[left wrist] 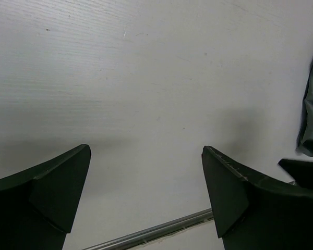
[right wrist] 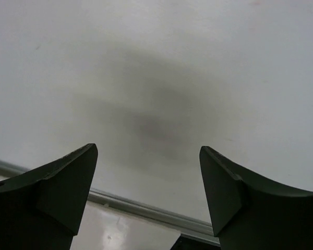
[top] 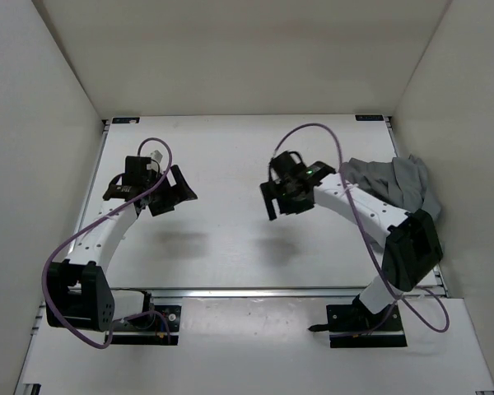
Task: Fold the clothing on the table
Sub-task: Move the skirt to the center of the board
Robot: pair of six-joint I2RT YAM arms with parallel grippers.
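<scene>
We see clothing [top: 395, 183] crumpled at right edge of worktop [top: 230, 148], toward far corner, unfolded. Left jaws wide open, empty, over left side. Right jaws open, empty, mid-worktop. We judge folding not yet begun; next move: reach clothing, drag to centre, spread flat.

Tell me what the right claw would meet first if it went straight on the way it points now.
Most likely the bare table, with nothing between the open right claw and it. The clothing lies off to the side, out of that line.
</scene>
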